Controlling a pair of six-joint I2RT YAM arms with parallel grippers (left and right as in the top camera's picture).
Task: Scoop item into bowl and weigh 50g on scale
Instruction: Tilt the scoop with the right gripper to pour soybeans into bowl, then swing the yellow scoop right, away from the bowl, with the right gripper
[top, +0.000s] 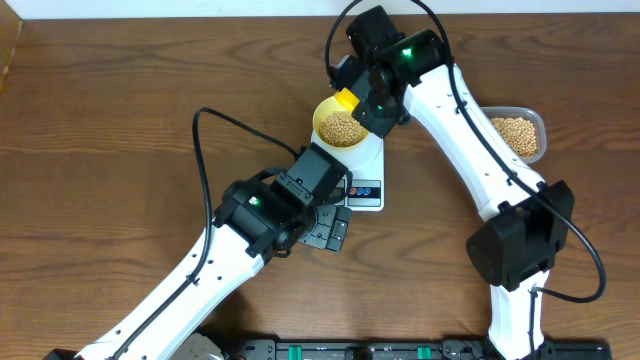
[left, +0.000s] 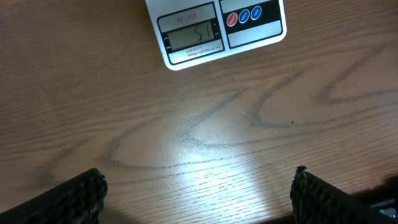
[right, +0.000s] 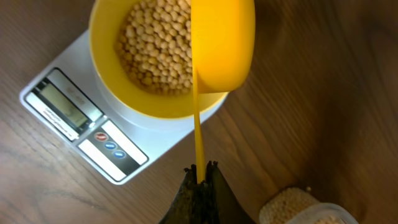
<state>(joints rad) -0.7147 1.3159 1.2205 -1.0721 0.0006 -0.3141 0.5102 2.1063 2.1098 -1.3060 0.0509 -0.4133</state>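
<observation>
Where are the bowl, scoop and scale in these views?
bowl (right: 101, 43): right wrist view, on its left rim.
scoop (right: 222, 43): right wrist view, on the underside of its cup.
scale (left: 193, 36): left wrist view, on its display.

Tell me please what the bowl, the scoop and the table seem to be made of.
Bowl: likely plastic, smooth, evenly yellow, with a soft sheen.
Scoop: same-looking yellow plastic, thin moulded handle.
Table: wood or wood-look laminate, brown grain lines, semi-gloss glare patch.
</observation>
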